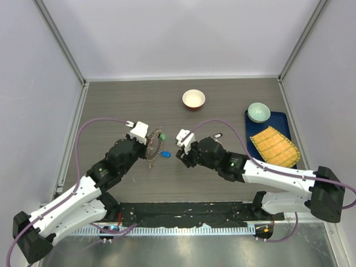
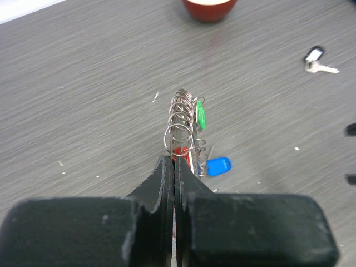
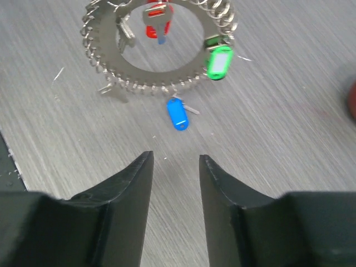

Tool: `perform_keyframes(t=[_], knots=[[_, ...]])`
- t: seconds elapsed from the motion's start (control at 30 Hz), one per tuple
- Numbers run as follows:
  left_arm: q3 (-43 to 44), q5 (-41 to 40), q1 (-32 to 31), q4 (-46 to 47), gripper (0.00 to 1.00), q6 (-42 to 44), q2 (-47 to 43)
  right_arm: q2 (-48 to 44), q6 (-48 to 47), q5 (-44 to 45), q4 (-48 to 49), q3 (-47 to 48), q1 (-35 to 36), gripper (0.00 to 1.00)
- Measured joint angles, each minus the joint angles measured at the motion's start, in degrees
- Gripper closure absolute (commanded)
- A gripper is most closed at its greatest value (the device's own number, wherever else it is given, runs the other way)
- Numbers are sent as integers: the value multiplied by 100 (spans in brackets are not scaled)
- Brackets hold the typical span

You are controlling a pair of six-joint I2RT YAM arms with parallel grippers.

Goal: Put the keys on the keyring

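My left gripper (image 1: 149, 149) is shut on the near edge of the keyring (image 1: 155, 143) and holds it upright; in the left wrist view the gripper (image 2: 174, 161) shows the keyring (image 2: 181, 119) edge-on. A green key (image 3: 218, 62), a red key (image 3: 156, 28) and a silver key (image 3: 123, 36) hang on the keyring (image 3: 156, 79). A blue key (image 3: 178, 115) hangs on it too, also in the top view (image 1: 166, 154). My right gripper (image 3: 175, 161) is open and empty, a short way from the blue key. A black key (image 2: 315, 55) lies apart. No yellow key shows.
A red-and-cream bowl (image 1: 193, 99) stands at the back centre. A blue tray (image 1: 285, 123) at the right holds a pale green bowl (image 1: 258, 112) and a yellow ribbed mat (image 1: 274, 146). Grey walls close in the table on three sides.
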Motion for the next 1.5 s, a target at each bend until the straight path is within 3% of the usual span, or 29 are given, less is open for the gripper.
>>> perform_keyframes(t=[0.2,0.47,0.67,0.83,0.93,1.1,1.13,1.27,1.33,1.37,1.5], knots=[[439,-291,127,-37,100,164,951,-210,251,817,0,-131,-96,25],[131,232,1257,1263,100,-750,1685,-651,815,1580,-44,-546,-413,5],[-107,487,2492,2076,96,-1554,2155,-1196,1338,1873,11,-837,-769,1],[-146,1130,3783,3029,93,-2586,3136,-1377,1585,1917,9,-951,-922,0],[-146,1519,4192,3543,88,-3126,3803,-1554,1707,1923,17,-1005,-949,0],[192,2398,4266,4094,84,-3637,4903,-1825,1882,1963,9,-1071,-981,0],[385,2616,4266,4177,82,-3742,5165,-1843,1893,1967,7,-1080,-988,0],[798,3075,4256,4371,54,-4006,5633,-1950,1923,2000,-127,-1082,-997,0],[815,3097,4256,4317,45,-4030,5604,-2085,1952,2046,-184,-1097,-997,0],[815,3069,4256,4212,36,-4006,5558,-2186,1963,2083,-205,-1113,-997,0],[809,2693,4253,3368,20,-3842,5093,-2544,2055,2253,-256,-1134,-997,0]])
